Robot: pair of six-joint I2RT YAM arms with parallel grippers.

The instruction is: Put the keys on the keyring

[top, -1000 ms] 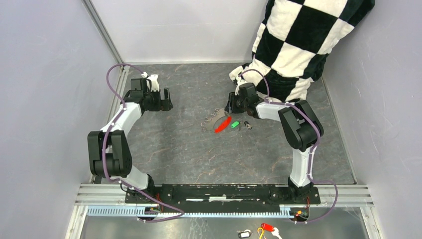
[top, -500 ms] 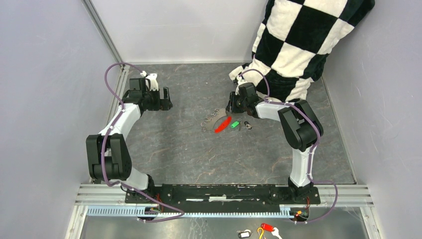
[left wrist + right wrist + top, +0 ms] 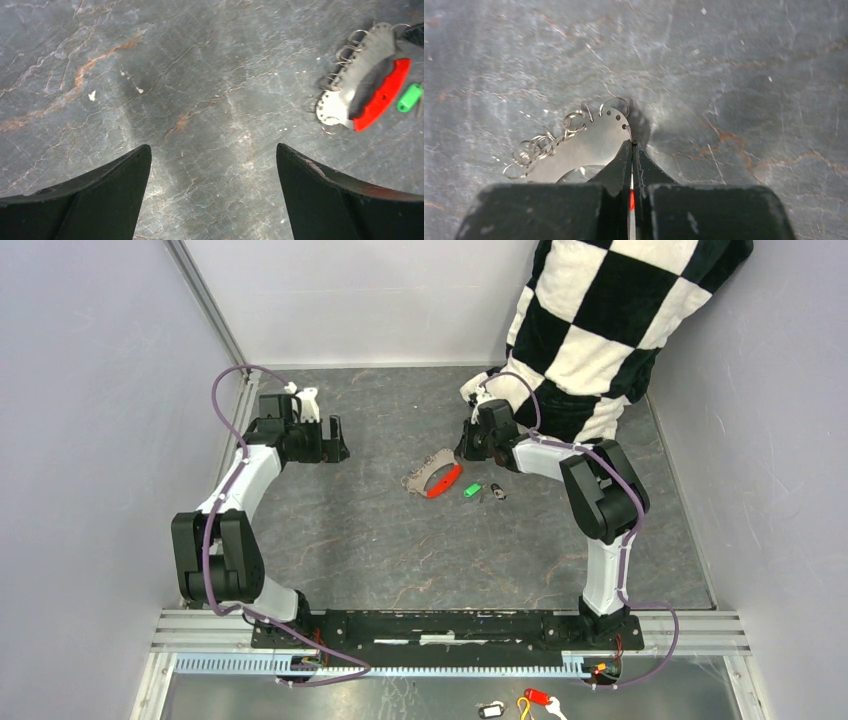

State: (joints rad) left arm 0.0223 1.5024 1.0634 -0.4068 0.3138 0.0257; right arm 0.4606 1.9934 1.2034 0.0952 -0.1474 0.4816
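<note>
At the tip of the flat, silvery, wire-looped keyring [image 3: 584, 145], the right end effector [image 3: 631, 144] is being pressed together; well away from it, the left end effector [image 3: 212, 150] is being held apart.

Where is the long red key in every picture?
Top view: the red key lies mid-table, left of the green key.
Left wrist view: it is at the far right, along the keyring's edge.
Right wrist view: only a red sliver shows between the right arm's fingers.
Shared landmark: the silvery keyring, beside the red key every time.
</note>
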